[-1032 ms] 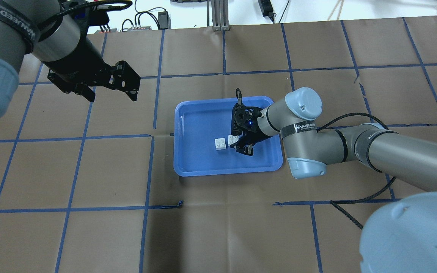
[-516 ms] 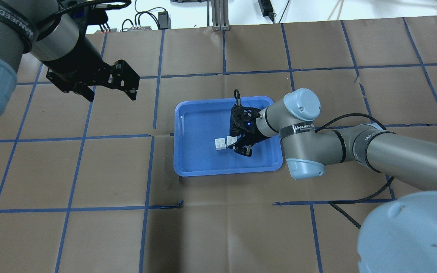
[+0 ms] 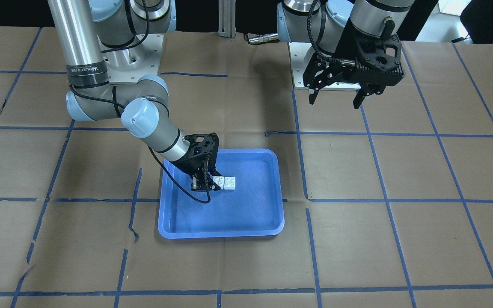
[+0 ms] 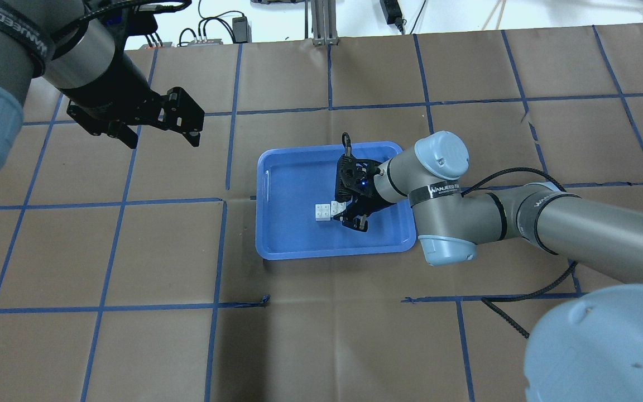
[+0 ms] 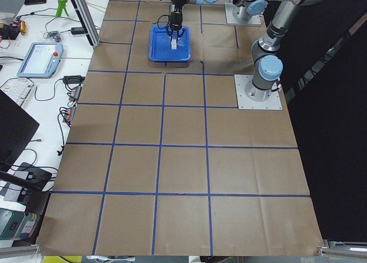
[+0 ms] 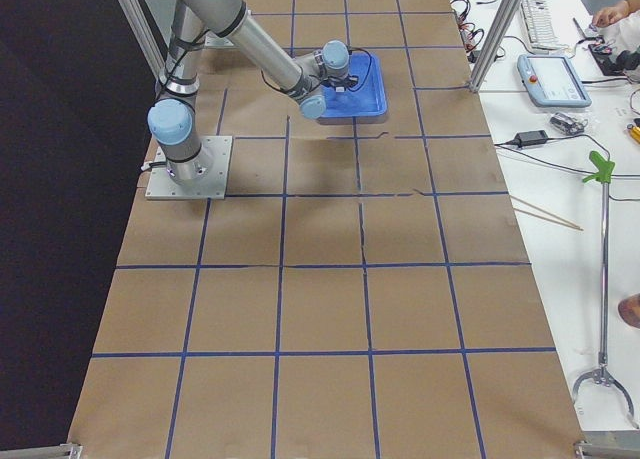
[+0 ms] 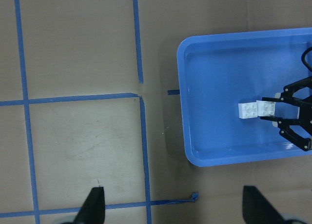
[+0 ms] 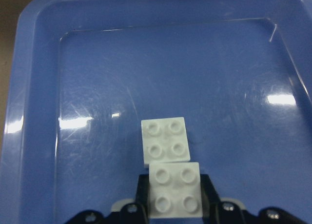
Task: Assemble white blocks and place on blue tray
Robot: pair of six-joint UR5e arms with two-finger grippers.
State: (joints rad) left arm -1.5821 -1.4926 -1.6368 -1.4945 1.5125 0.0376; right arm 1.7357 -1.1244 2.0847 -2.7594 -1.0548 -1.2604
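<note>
Block (image 8: 174, 185) is clamped by the right gripper (image 8: 174, 200) inside the tray (image 4: 288, 167), just beside a second block (image 8: 165, 140) lying flat there. Left gripper (image 4: 163, 142) is held spread, well apart.

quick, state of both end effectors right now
Left end effector: open, empty.
Right end effector: closed on a white block.

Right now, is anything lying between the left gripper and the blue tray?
No objects. Between the left gripper and the blue tray lies only brown table paper crossed by blue tape lines; the overhead and left wrist views show it.
</note>
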